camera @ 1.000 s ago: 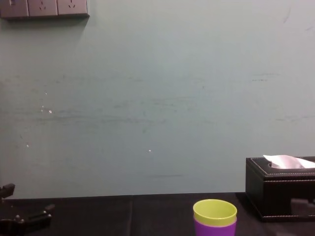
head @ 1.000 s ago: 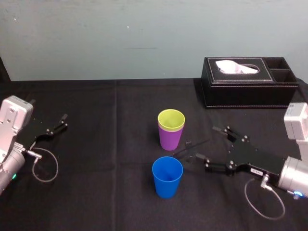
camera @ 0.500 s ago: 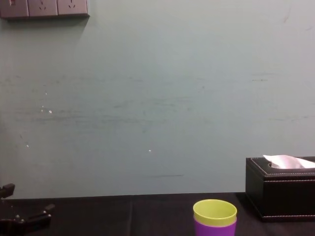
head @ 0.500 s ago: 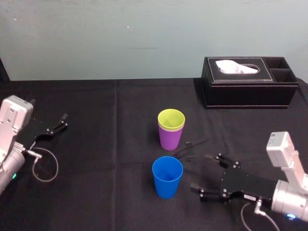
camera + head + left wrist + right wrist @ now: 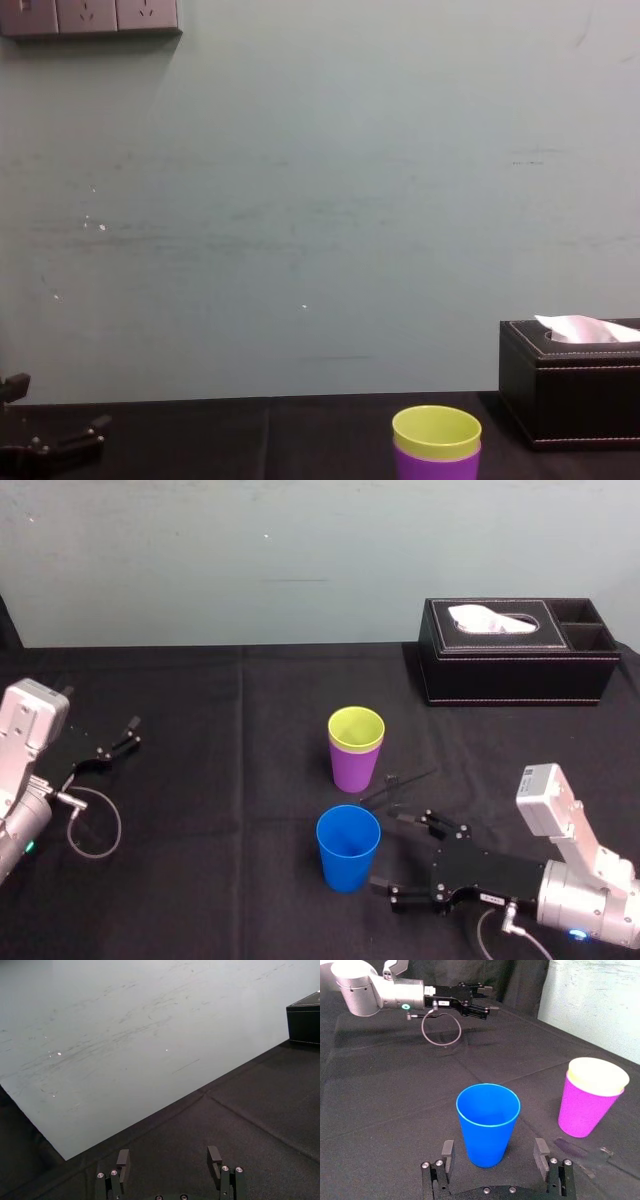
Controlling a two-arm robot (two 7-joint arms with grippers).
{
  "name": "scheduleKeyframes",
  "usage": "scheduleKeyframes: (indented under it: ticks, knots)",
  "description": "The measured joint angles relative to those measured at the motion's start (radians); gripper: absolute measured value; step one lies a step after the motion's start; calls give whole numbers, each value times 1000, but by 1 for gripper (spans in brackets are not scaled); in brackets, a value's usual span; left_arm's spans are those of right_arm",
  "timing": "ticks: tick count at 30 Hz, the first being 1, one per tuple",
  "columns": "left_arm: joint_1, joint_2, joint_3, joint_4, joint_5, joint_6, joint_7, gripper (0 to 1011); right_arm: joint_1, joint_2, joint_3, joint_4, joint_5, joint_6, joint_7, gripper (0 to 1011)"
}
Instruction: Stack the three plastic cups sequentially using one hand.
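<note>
The blue cup (image 5: 348,847) stands upright near the table's front, alone. Behind it the yellow-green cup (image 5: 356,727) sits nested in the purple cup (image 5: 354,764). My right gripper (image 5: 388,851) lies low, just right of the blue cup, open, its fingers not touching it. In the right wrist view the blue cup (image 5: 488,1125) stands just ahead of the gap of the right gripper (image 5: 494,1152), and the purple cup (image 5: 585,1110) holds the yellow-green one (image 5: 598,1076) farther off. The left gripper (image 5: 115,740) rests open at the far left.
A black tissue box (image 5: 515,652) stands at the back right, well behind the cups. A thin dark stick-like item (image 5: 395,785) lies on the black cloth between the purple cup and the right gripper. The chest view shows the nested cups (image 5: 436,440) and the box (image 5: 570,390).
The right gripper has swung from beside the purple cup toward the front and left, down to the blue cup's level. The cups and the left arm have not moved.
</note>
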State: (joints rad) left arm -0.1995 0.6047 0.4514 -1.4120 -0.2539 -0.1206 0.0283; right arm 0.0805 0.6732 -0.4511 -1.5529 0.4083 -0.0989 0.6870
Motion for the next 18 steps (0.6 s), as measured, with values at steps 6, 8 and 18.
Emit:
scheduleKeyframes:
  ticks: [6, 8, 18]
  knots:
    - [0, 0, 0, 0, 0, 0, 0, 1010, 19, -13, -18, 13, -7, 7, 5, 1002]
    - [0, 0, 0, 0, 0, 0, 0, 1010, 25, -17, -23, 17, -9, 10, 5, 1003]
    - [0, 0, 0, 0, 0, 0, 0, 1010, 60, -45, -49, 40, -21, 23, 4, 1002]
